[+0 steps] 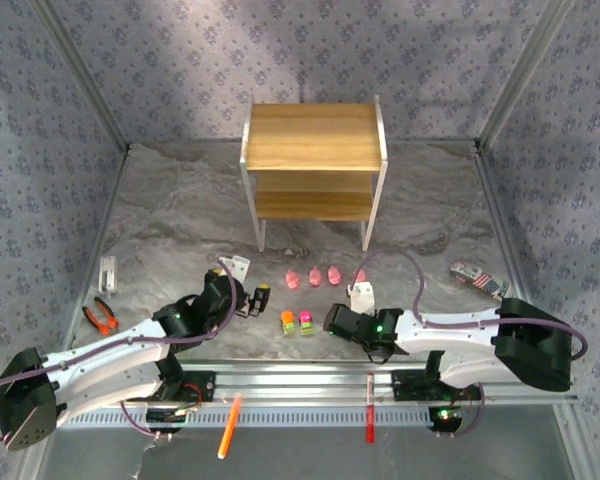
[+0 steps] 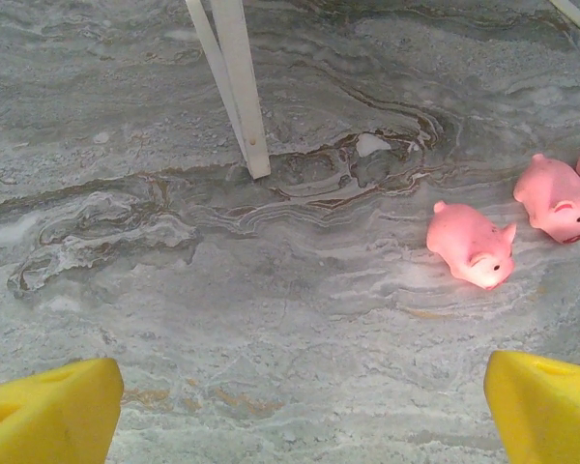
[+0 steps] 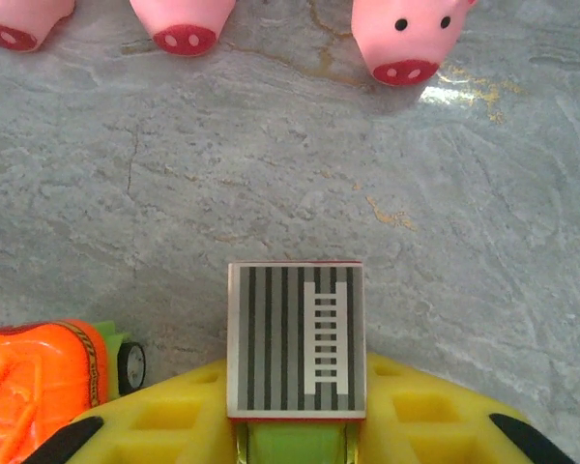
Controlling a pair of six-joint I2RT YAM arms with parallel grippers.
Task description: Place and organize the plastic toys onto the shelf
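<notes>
The right hand (image 3: 295, 430) is closed on the striped toy (image 3: 295, 333), which sits between its yellow fingers (image 3: 425, 406) low over the table (image 3: 483, 251) at the near side. Whether the toy is clear of the surface I cannot tell. The orange toy (image 3: 39, 377) stands just beside it on the left. The lift should probably go straight up before any sideways travel, or a finger may drag that neighbour along. Ahead, a row of pigs (image 3: 406, 34) lies across the way, so the toy is best carried above them. The left hand (image 2: 300, 406) hangs wide open and empty to the left of the pigs, which leaves room on the right. Farthest off, the shelf (image 1: 313, 135) has a bare top board, the easier landing. The lower board sits between thin legs and looks tighter.
</notes>
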